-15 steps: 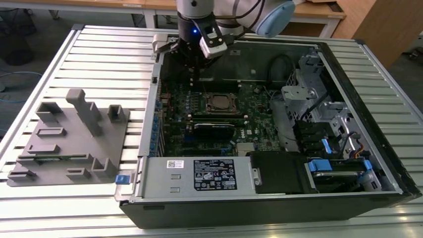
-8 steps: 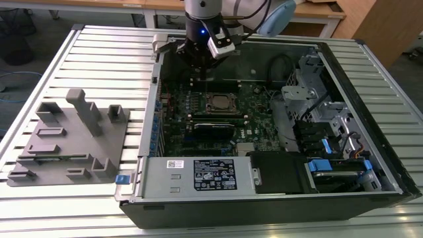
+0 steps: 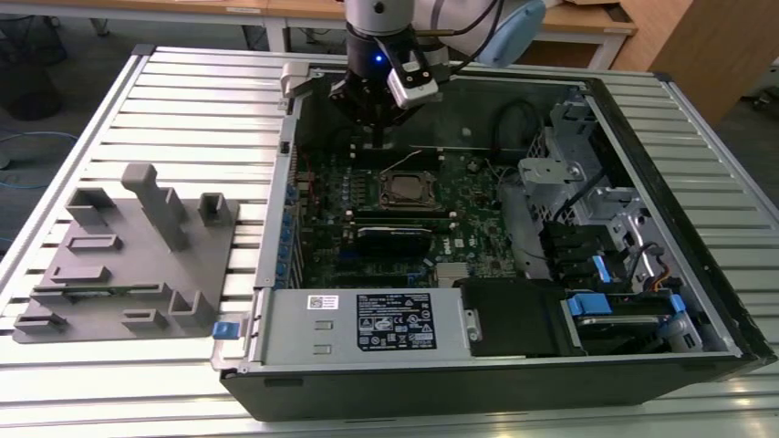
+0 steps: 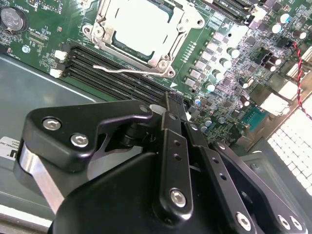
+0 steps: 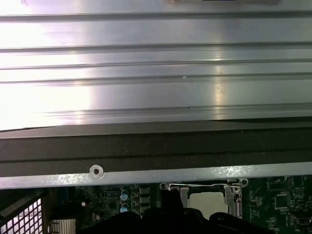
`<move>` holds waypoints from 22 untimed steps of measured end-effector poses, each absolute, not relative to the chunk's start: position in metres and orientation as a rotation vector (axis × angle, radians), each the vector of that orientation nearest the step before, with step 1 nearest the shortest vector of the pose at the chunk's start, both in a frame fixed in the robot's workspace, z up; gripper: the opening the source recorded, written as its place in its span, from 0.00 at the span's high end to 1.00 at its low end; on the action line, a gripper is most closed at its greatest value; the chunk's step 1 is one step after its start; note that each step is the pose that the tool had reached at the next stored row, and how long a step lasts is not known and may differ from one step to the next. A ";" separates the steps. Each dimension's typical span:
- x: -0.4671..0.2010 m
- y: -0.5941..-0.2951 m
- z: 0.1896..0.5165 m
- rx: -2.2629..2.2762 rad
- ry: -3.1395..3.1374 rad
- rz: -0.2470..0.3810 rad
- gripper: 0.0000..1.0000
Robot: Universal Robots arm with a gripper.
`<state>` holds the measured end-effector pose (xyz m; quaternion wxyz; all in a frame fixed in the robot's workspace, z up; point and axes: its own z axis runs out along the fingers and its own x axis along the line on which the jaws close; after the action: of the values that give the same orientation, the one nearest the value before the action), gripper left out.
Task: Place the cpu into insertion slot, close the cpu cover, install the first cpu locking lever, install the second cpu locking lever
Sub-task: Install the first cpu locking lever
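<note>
Gripper (image 4: pixel 174 104): its black, jointed metal fingers (image 4: pixel 170 141) were pressed together at the tips, holding nothing, above the green board (image 4: pixel 39 44). The cpu (image 4: pixel 139 27), a flat silvery square, lay just beyond them, untouched, framed by the shiny steel cover (image 4: pixel 163 59). A thin wire lever (image 4: pixel 122 71) ran alongside.

Lab: slatted aluminium bench (image 3: pixel 182 100), opened computer (image 3: pixel 487 388).

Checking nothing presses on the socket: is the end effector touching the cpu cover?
Apart. In the second wrist view, green board and dark slots lie between the end effector and the cpu cover.
</note>
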<state>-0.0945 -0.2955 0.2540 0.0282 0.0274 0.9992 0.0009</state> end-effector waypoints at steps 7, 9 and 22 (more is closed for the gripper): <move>-0.091 -0.295 0.254 0.085 3.084 0.003 0.89; -0.090 -0.295 0.254 0.085 3.084 0.003 0.89; -0.087 -0.295 0.254 0.085 3.084 0.003 0.89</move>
<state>-0.0869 -0.2955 0.2538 0.0282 0.0274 0.9992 0.0009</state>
